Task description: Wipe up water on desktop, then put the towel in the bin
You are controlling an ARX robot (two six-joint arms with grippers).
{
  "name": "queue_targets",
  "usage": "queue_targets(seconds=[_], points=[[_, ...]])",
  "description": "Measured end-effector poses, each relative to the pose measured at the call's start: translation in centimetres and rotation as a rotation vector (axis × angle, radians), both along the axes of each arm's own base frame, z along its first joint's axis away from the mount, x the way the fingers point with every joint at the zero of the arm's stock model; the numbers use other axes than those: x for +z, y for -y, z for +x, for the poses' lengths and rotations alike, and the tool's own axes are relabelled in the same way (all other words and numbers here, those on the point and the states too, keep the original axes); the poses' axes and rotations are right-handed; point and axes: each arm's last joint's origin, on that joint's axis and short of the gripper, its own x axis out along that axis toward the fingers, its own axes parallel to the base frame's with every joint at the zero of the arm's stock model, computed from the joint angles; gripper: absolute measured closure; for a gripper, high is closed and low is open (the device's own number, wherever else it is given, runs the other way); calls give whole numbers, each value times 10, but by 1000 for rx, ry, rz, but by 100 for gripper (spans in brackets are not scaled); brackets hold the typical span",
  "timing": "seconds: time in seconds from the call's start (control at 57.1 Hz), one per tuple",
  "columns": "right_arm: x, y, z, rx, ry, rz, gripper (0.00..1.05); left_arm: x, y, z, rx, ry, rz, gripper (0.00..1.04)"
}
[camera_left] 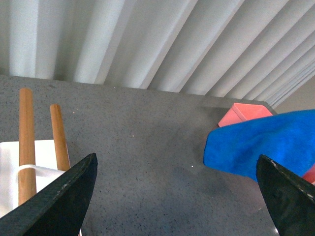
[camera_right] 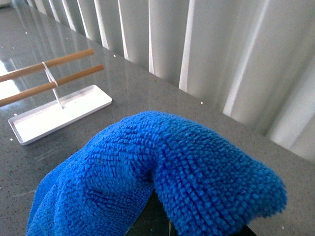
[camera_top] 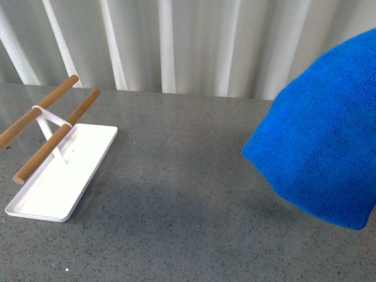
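Identify the towel (camera_top: 320, 153) at 3 o'clock in the front view: bright blue, with a fine ribbed loop pattern. The desktop (camera_top: 176, 194) is dark grey with fine pale speckles. At 9 o'clock, note the plain white tray (camera_top: 88, 158) and its two light-brown wooden rods (camera_top: 82, 110). The curtain (camera_top: 194, 41) at 12 o'clock is white with vertical folds. In the left wrist view, the bin (camera_left: 243, 114) is salmon pink and the left gripper (camera_left: 175, 162) has black fingers (camera_left: 64, 201).

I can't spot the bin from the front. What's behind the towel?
In the left wrist view, the bin shows behind the raised towel: one corner and a sliver of rim. The towel covers the rest, so its contents cannot be seen. The front view shows none of it.
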Motion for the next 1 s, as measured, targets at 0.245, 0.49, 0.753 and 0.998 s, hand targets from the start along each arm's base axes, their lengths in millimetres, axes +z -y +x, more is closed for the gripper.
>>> queue_targets(seconds=[0.245,0.49,0.753,0.998], points=[[-3,2,3,-44,-11,-34,101,9,2,-65,-94,22,-10,7],[-5,2,6,-86,-14,-70,101,2,-12,-97,44,51,51,12],[-8,1,7,-117,-35,-99,101,-14,8,-120,624,239,301,57],[-3,-8,16,-183,-60,-177,101,-24,31,-136,620,241,313,101]])
